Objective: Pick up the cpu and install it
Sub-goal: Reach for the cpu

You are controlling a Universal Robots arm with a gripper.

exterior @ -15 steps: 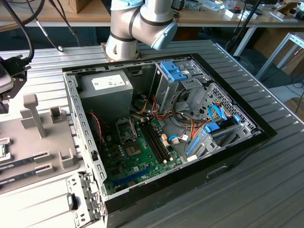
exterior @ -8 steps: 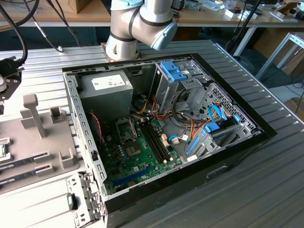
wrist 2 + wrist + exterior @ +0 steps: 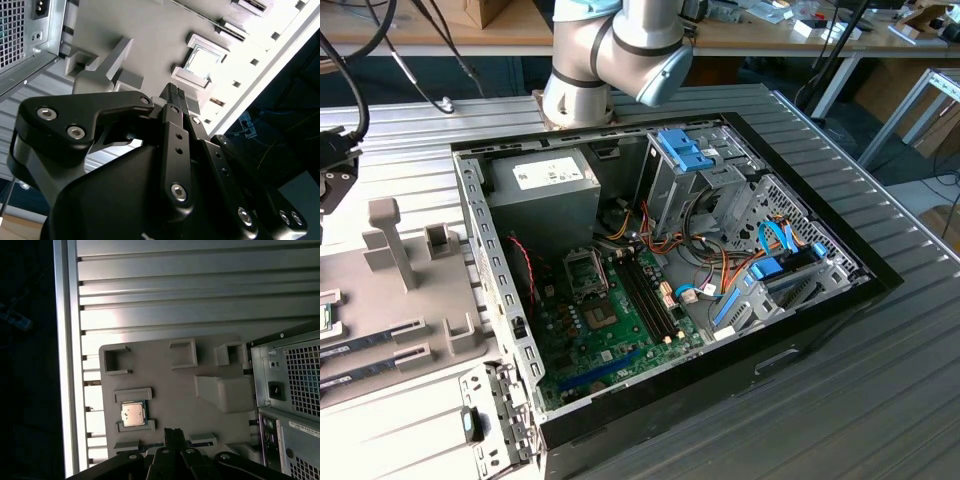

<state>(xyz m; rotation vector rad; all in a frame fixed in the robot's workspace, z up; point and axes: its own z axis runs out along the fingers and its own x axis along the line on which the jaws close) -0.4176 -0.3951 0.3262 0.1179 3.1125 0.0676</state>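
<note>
The cpu (image 3: 133,414), a small silver square with a thin green rim, lies flat in a framed pocket of the grey fixture plate (image 3: 165,380). It glares bright in the second wrist view (image 3: 204,62). My gripper (image 3: 172,433) hovers above the plate a short way beside the chip, its narrow black fingertips (image 3: 173,92) pressed together with nothing between them. In the exterior view the open computer case holds the green motherboard (image 3: 605,345). The motherboard's square socket (image 3: 596,318) is bare and the hinged metal frame (image 3: 582,270) is raised.
The grey plate (image 3: 410,300) lies at the exterior view's left, beside the case, with upright blocks (image 3: 388,240) and slots holding memory sticks (image 3: 365,345). A grey power supply (image 3: 542,185), drive cages (image 3: 705,165) and cables fill the case. The case's rear wall (image 3: 290,390) borders the plate.
</note>
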